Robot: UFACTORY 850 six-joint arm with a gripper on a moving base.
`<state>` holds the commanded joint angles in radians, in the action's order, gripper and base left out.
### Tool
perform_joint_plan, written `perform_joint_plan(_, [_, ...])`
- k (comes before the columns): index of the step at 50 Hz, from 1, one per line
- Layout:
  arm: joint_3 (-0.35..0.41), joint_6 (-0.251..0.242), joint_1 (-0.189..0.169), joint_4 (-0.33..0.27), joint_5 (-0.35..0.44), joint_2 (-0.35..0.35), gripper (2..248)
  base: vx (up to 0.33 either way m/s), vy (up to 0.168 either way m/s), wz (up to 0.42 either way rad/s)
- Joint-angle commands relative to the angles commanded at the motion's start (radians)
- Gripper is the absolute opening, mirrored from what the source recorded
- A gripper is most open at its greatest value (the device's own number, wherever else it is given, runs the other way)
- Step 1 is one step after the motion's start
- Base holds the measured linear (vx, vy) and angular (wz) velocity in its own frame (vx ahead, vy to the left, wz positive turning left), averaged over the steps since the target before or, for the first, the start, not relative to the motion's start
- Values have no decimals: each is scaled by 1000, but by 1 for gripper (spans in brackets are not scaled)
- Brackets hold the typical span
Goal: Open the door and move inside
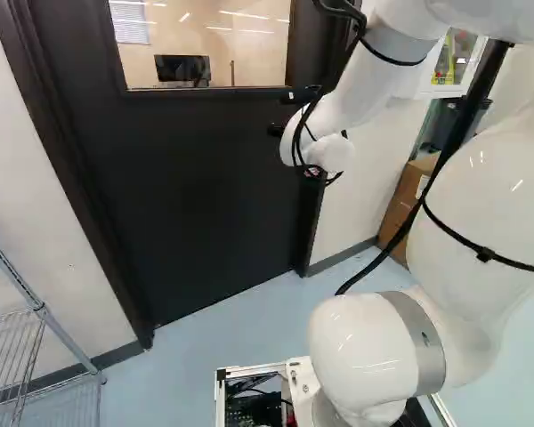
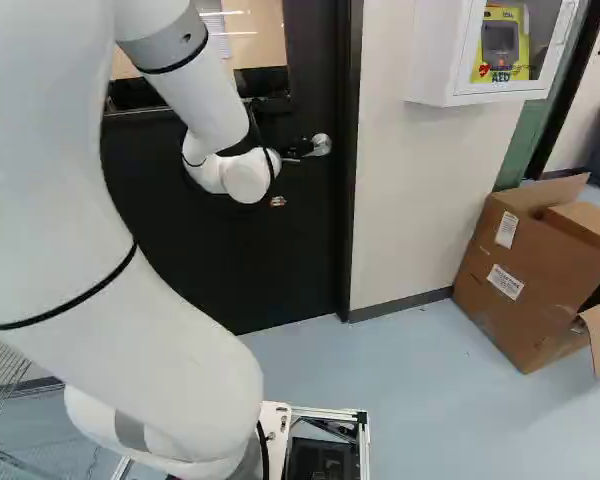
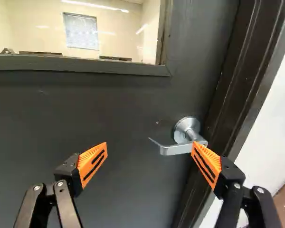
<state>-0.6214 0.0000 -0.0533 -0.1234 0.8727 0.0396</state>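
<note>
The black door stands closed in its frame, a window in its upper part. In the left base view, my gripper is at the door's handle side, partly hidden by the wrist. The wrist view shows the gripper open, orange pads wide apart and nothing held. The silver lever handle lies level on the door ahead; one fingertip overlaps its pivot end, while its free end points into the space between the fingers. Contact cannot be told. In the right base view, the handle shows just beside the wrist.
Dark door frame and white wall adjoin the handle side. A white cabinet hangs there, above an opened cardboard box on the floor. A wire rack stands by the wall at the left of the left base view.
</note>
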Motion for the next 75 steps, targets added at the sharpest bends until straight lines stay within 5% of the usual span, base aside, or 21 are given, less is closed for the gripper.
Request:
perform_joint_plan(26, [-79, 0, -46, -142, 0, -28, 247, 0, 0, 0])
perform_joint_plan(75, [-141, 0, -46, -150, 0, -132, 247, 0, 0, 0])
